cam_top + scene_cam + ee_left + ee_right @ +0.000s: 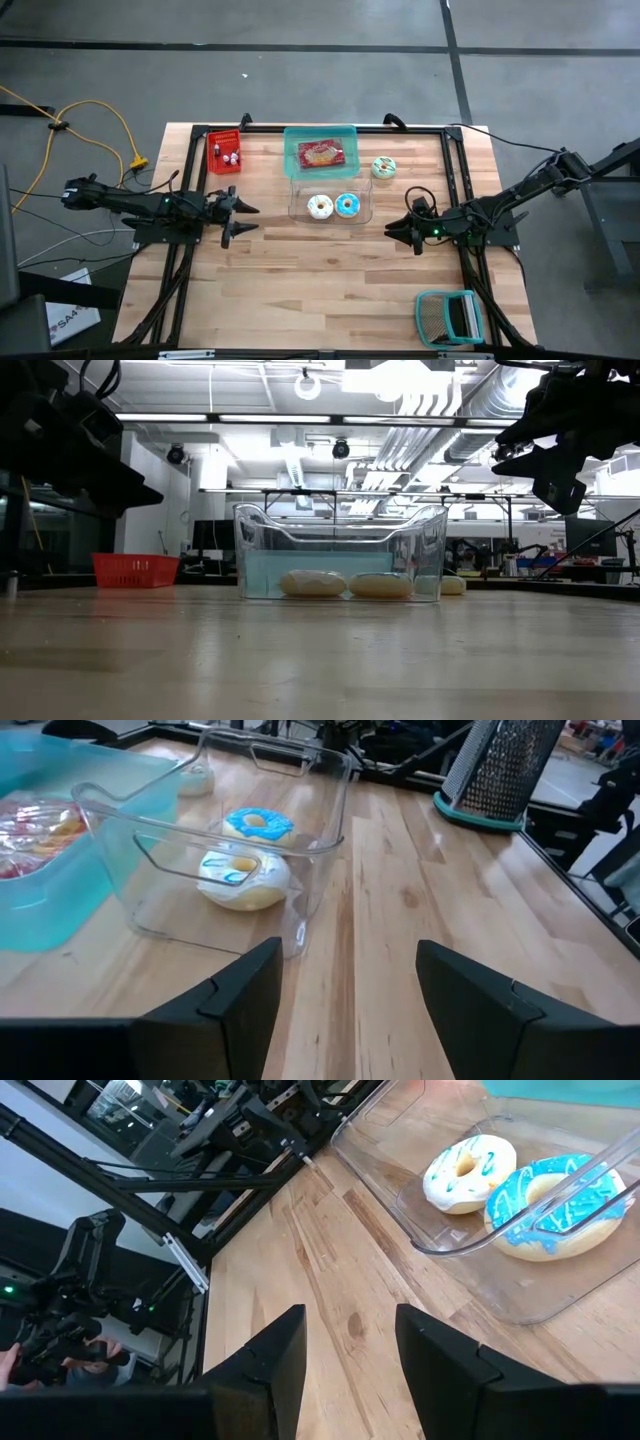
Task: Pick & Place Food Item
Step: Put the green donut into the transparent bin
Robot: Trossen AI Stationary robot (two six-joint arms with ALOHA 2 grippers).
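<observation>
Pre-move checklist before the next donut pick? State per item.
1. Left gripper open and empty, hovering left of the clear plastic bin: ok.
2. Right gripper open and empty, to the bin's right: ok.
3. Clear bin upright on the wooden table, holding the white-iced donut and the blue-iced donut side by side: ok.
4. Green-iced donut lies loose on the table outside the bin, unobstructed from above: ok.
5. Teal tray with the red packaged food sits behind the bin, whether touching it: cannot tell.
</observation>
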